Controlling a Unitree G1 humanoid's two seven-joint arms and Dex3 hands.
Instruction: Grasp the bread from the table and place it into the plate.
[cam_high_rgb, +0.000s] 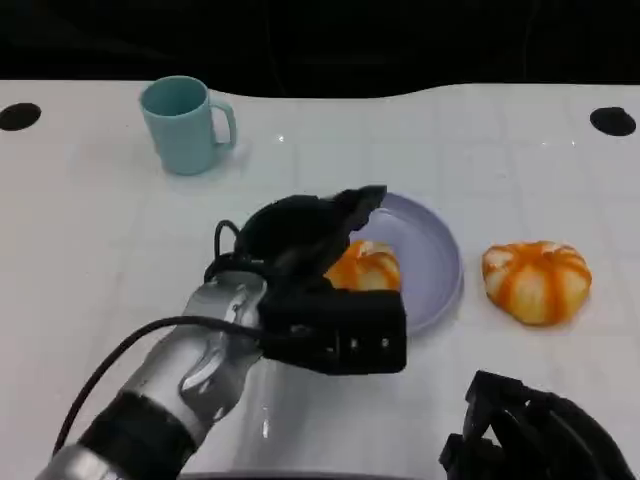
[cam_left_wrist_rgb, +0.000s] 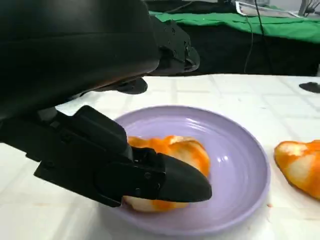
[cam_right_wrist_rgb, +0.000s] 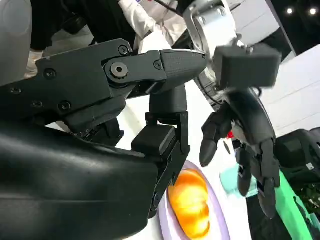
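Fingers (cam_left_wrist_rgb: 170, 182) of my left hand (cam_high_rgb: 325, 285) spread loosely over orange-and-white round bread roll (cam_high_rgb: 368, 268), grip unclear; roll lies in lilac plate (cam_high_rgb: 435, 255). Second roll (cam_high_rgb: 537, 280) at 3 o'clock.

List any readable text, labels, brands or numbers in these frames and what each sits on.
None readable.
Teal mug: plain, no print.
Purple plate: plain.
Both bread pieces, one on the plate and one on the table: no labels.
Left hand and right hand: black shells, no markings legible.
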